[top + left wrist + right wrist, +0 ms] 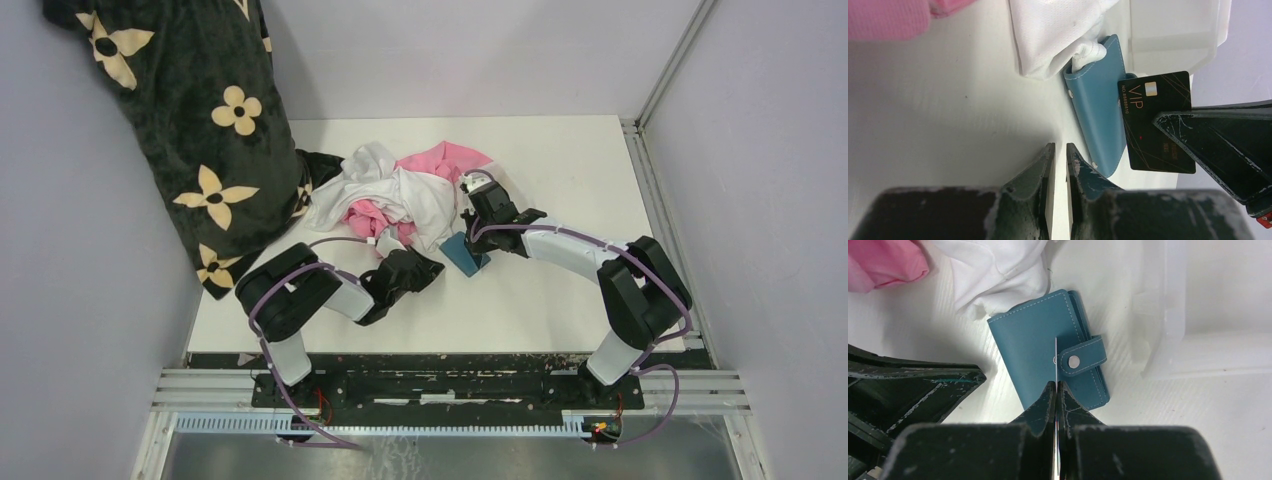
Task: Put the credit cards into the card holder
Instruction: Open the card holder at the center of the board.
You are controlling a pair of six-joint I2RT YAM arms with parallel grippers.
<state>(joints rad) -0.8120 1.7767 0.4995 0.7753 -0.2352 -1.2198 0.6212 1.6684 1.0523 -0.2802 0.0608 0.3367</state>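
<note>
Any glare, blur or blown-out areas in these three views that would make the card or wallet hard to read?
Top external: even light, soft shadows, wallet small. Left wrist: card lettering sharp, left gripper soft-focus, clear tray washed out. Right wrist: wallet stitching crisp, tray nearly merges with the table.

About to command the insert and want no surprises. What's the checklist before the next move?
1. Card in grip: ok. The right gripper is shut on the black VIP card.
2. Card holder open: not ok. The card holder lies folded shut, with its strap across the cover.
3. Card holder uncovered: ok. The white cloth only touches one end of it.
4. Left gripper free to help: ok. The left gripper has its jaws a slit apart with nothing between them, beside the card holder.
5. Card lined up with a slot: cannot tell. No slot shows.
</note>
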